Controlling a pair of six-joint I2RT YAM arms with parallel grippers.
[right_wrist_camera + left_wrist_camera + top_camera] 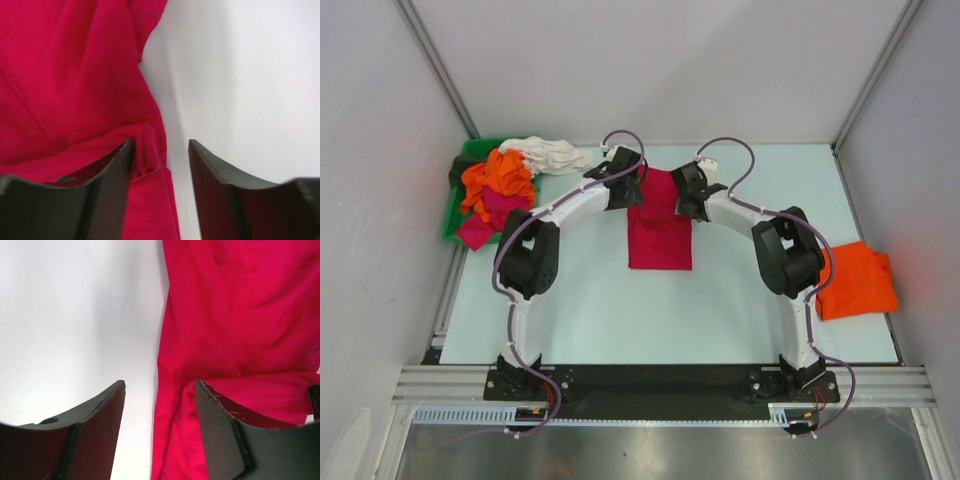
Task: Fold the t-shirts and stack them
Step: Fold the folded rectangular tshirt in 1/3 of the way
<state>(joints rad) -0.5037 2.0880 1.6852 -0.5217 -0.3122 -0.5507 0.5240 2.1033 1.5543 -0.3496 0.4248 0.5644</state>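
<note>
The left gripper [160, 390] stands with its jaws apart over the left edge of the crimson-red t-shirt [235, 330]. The cloth's edge runs up between the two fingers, and neither finger pinches it. The right gripper [161, 145] is likewise spread. A small rolled fold at the shirt's right edge lies loose just inside its left finger [107, 190], and the bare table [250, 90] shows under the other finger.

From above, both grippers sit partway along the red shirt, the left one [625, 178] at its left edge and the right one [688, 190] at its right edge. The shirt [660, 238] lies as a narrow folded strip in the middle of the table [620, 310], its long side running near to far.

A folded orange t-shirt [857, 282] rests at the table's right edge, well apart from the red one. At the far left a green bin [470, 150] holds a heap of shirts. These are an orange one [500, 178], a magenta one [485, 225] and a dark one [460, 168], with a white one [545, 153] spilling over the rim towards the right.
</note>
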